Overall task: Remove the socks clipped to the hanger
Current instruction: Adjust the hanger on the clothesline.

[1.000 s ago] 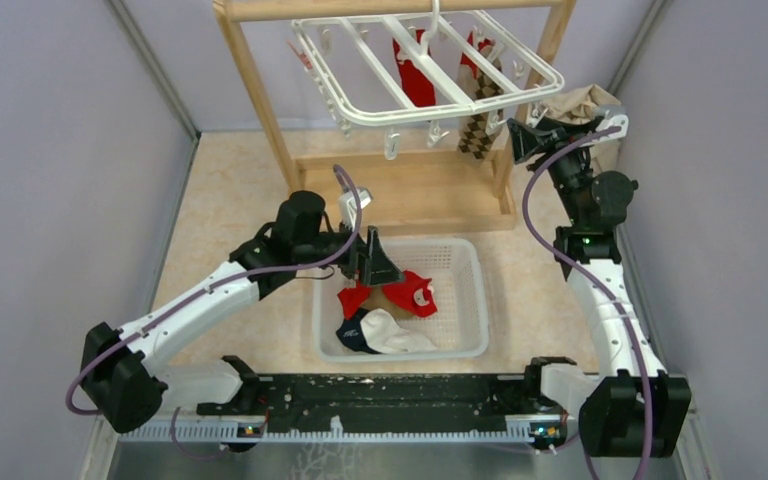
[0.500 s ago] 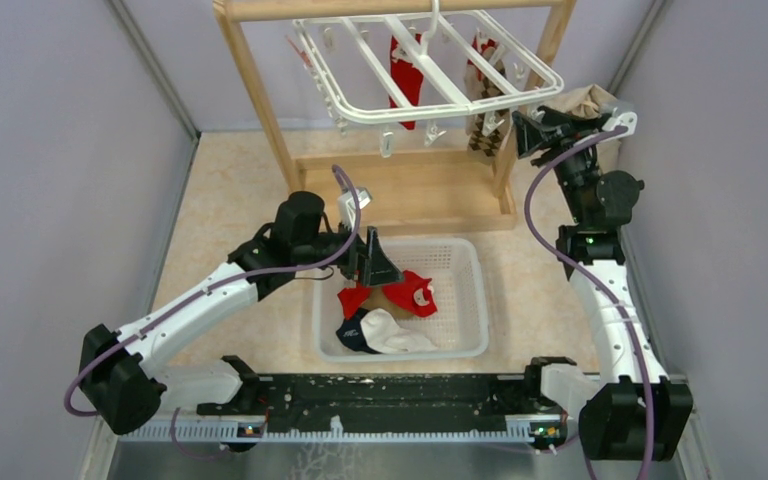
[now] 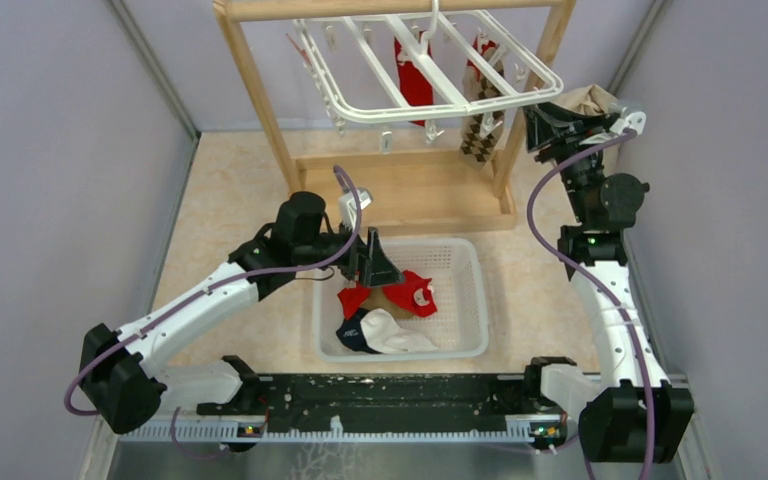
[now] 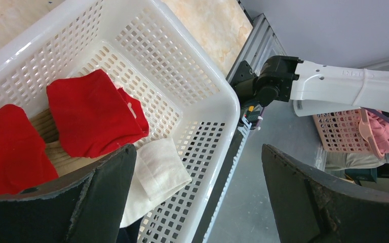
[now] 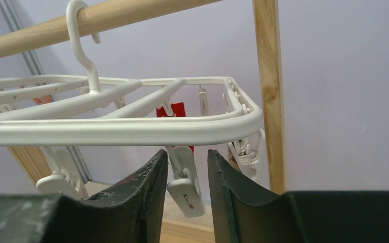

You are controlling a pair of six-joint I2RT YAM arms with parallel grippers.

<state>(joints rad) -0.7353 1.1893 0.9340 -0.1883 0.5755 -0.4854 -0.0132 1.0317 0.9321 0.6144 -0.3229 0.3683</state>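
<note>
White barred hanger (image 5: 116, 132) on wooden bar (image 5: 131, 12), red and patterned socks (image 3: 415, 85) clipped underneath. Right gripper (image 5: 187, 172) narrowly astride a clip (image 5: 185, 187), grip unclear, maybe pinching. Left gripper (image 4: 197, 157) spread wide above basket (image 4: 40, 34).

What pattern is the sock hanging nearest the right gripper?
The sock has a brown-and-cream diamond-like pattern, clearest in the top external view.

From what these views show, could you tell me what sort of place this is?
Likely a robot test cell staged as a laundry corner: grey walls enclose it, a hanger holding socks hangs from a wooden frame, and a basket sits between the left arm and right arm.
</note>
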